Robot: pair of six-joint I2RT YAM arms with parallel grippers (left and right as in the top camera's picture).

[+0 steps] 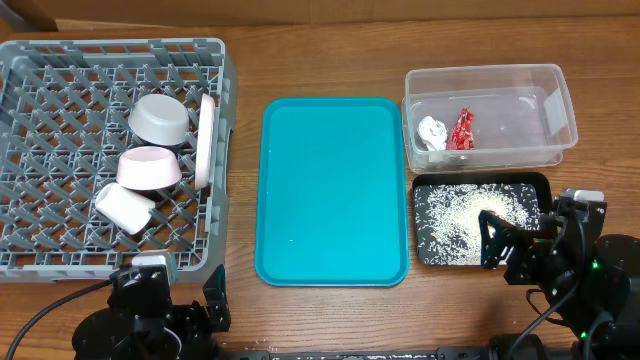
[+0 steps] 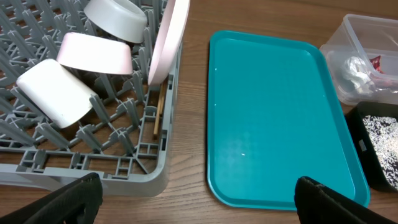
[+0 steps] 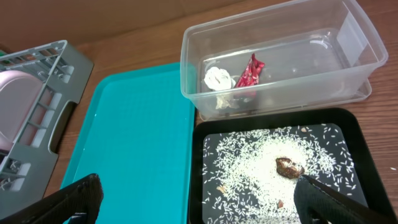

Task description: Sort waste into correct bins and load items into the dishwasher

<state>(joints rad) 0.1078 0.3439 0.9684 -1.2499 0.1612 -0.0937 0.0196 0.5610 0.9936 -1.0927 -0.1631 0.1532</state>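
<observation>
The grey dish rack (image 1: pixel 60 90) at the left holds the greyish bowl (image 1: pixel 160 118), the pink cup (image 1: pixel 150 168), the white cup (image 1: pixel 125 207) and the pale pink plate (image 1: pixel 205 140) standing on edge. The clear tub (image 1: pixel 485 70) holds the red wrapper (image 1: pixel 461 128) and the white tissue (image 1: pixel 432 132). The black tray (image 1: pixel 545 183) holds the rice (image 1: pixel 465 215) and the brown lump (image 3: pixel 289 167). My left gripper (image 2: pixel 199 199) is open and empty by the rack's near corner. My right gripper (image 3: pixel 199 199) is open and empty over the black tray.
The teal serving tray (image 1: pixel 333 190) lies bare between the rack and the bins. The clear tub sits directly behind the black tray. Both arm bases stand at the table's front edge, left (image 1: pixel 150 320) and right (image 1: pixel 590 280).
</observation>
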